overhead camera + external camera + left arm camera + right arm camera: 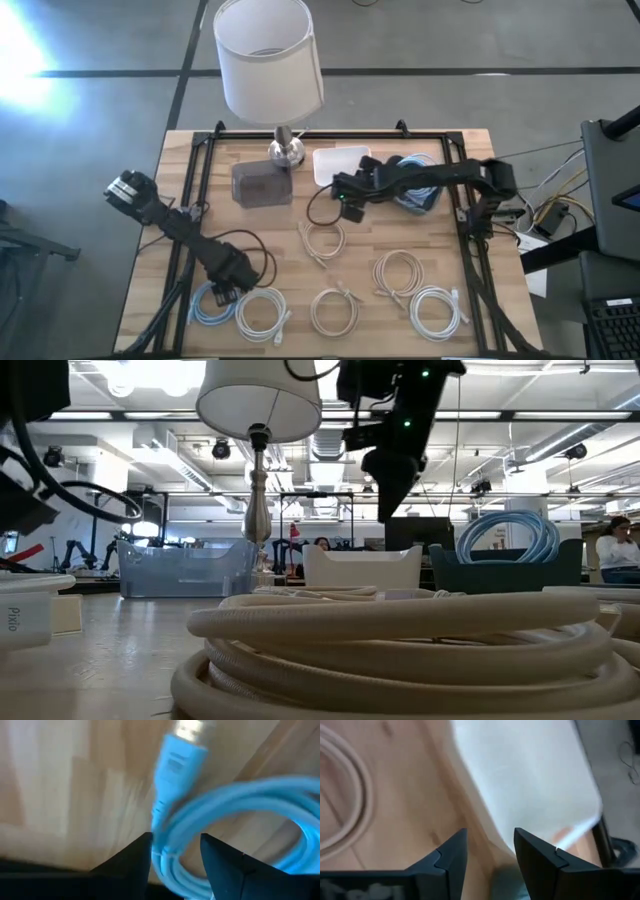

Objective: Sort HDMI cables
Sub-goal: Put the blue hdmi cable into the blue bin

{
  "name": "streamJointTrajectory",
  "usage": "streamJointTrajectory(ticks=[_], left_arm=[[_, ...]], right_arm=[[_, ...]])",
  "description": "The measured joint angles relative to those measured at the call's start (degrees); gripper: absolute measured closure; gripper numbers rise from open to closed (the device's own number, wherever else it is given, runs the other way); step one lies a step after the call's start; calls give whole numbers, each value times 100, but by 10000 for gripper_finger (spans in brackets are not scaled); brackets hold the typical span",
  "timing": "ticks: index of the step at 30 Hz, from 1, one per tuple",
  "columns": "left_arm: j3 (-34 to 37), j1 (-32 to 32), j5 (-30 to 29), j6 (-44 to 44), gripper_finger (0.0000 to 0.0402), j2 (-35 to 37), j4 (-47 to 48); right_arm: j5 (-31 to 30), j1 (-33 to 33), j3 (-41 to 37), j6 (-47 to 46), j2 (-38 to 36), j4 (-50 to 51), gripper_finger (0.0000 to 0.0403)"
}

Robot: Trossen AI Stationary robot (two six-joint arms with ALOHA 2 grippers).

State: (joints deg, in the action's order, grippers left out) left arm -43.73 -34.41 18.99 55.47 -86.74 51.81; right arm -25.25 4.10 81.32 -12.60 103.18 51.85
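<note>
Several coiled HDMI cables lie flat on the wooden table. A light blue one [213,303] is near the left front, with white ones [262,315] [437,312] and beige ones [333,312] [322,240] [397,270] spread across the front. More light blue cable [418,182] sits in the dark bin [505,535]. My left gripper [228,285] is down at the light blue coil [240,800], with its strands between its open fingers [175,860]. My right gripper [345,197] hangs open and empty above the table beside the white bin [530,780] [392,500]. My left gripper comes from above and stands astride the light blue coil's strands [167,857], just behind a plug [172,765]. One finger [142,852] lies against the strands. Whether the other finger touches them I cannot tell. The coil lies on the table.
At the far side stand a lamp [268,60] with a white shade, a clear grey bin [262,185], the white bin [340,165] and the dark bin [432,200]. Black frame rails [470,250] run along the table's edges. A person [618,545] sits in the room behind.
</note>
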Motion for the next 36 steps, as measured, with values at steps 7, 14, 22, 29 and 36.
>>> streamJointTrajectory(ticks=[7, 14, 22, 29, 36], left_arm=[[535, 0, -121, 9, 227, 26, -588], [603, 3, -268, -653, 304, 15, -580], [-147, 12, -1358, -578, 357, -27, 376], [-1405, 28, -3824, -581, 356, -15, 2106], [-1955, 35, -6997, -567, 346, -11, 2547]], right_arm=[[30, -78, 308, 36, 307, 292, 249], [29, -160, 263, 66, 148, 336, 263], [609, -559, 203, 509, -112, 390, 283], [731, -908, -457, 581, -887, 316, 298], [729, -964, -2088, -4, -2254, -1508, 302]])
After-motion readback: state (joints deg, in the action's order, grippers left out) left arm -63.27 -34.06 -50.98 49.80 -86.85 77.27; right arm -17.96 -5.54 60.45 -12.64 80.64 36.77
